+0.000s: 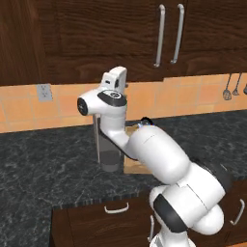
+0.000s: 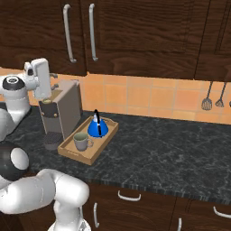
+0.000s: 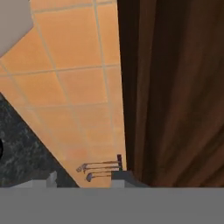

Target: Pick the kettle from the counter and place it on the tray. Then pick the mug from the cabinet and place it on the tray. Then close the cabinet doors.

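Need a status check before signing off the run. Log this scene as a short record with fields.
kettle: small bright blue rounded kettle stands on the light wooden tray
mug: small grey-beige mug on the same tray, in front of the kettle
cabinet doors: dark brown wood-grain doors, the right one shut, the left one still slightly ajar
gripper: white arm's gripper raised beside the grey coffee machine, holding nothing

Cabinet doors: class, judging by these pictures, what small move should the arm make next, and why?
Probably push the left cabinet door fully shut: it still looks slightly ajar, and the kettle and mug already sit on the tray, so only that seems left.
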You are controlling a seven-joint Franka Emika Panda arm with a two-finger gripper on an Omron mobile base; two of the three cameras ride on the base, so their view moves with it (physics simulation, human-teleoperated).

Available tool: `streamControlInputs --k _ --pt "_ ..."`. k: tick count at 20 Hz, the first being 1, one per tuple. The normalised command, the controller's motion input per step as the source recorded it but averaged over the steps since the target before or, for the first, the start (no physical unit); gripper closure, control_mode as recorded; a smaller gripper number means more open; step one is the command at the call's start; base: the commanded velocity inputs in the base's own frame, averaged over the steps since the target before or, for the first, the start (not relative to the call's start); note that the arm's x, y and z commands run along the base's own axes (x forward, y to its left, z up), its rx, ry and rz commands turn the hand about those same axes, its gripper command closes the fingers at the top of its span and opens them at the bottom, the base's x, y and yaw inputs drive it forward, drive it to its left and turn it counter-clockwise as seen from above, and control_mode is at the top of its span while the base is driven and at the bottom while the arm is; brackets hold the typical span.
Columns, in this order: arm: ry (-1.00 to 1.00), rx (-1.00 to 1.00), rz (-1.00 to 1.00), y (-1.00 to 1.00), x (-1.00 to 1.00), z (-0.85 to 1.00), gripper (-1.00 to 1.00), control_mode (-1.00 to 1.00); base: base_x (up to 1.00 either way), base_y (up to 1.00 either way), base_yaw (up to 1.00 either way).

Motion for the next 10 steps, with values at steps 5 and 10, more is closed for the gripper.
streamControlInputs --k 5,10 --pt "0.00 0.16 0.11 -0.54 1.00 0.42 -1.00 -1.00 0.00 0.00 0.00" --pt "0.00 0.15 0.13 -0.55 0.87 0.37 -1.00 -1.00 0.00 0.00 0.00"
